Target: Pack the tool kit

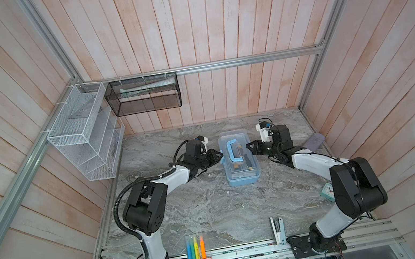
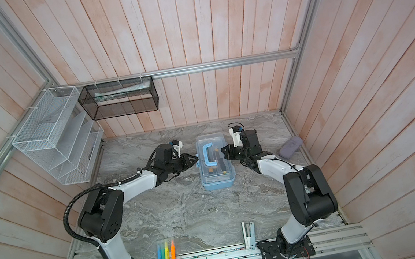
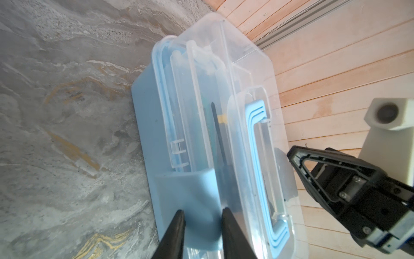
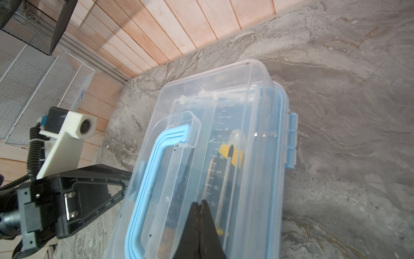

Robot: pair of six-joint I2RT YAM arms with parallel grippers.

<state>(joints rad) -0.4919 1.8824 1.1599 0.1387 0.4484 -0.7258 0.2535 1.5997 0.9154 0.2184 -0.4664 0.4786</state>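
Pink plank walls (image 1: pixel 212 22), grey marble tabletop (image 1: pixel 214 213), white wire rack (image 1: pixel 80 133)

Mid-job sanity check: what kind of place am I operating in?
Likely a mock desk inside a robot test cell: marble-look tabletop boxed in by wood-panel walls, wire file rack hung on an aluminium rail, plus a highlighter pack and stapler.

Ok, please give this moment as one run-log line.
tool box: lid on | left gripper: open at side latch | right gripper: shut at lid
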